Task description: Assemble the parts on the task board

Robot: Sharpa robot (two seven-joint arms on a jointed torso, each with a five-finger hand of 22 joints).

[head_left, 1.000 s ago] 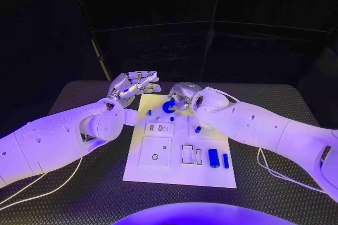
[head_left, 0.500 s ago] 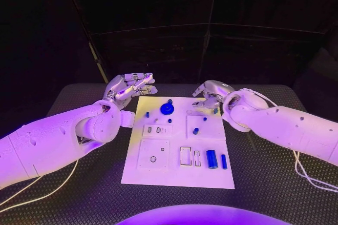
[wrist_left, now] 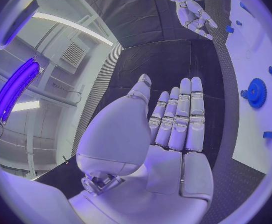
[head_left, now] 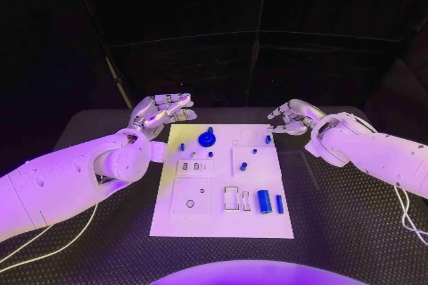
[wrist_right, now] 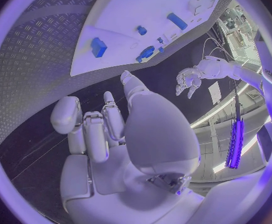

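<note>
Blue gear (head_left: 207,138) is seated near the far edge of the task board (head_left: 223,226); judged light, rigid, slippery, best pinched at the toothed rim. Left hand (head_left: 163,111) is held off the far-left corner, fingers apart, empty. Right hand (head_left: 291,117), over the gear 1 s ago, has been withdrawn past the far-right corner, fingers loosely curled, nothing held.

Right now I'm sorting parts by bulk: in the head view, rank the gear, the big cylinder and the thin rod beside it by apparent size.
1. Big cylinder, also nearer the camera.
2. Gear, close behind; unsure.
3. Thin rod, clearly smallest.
</note>
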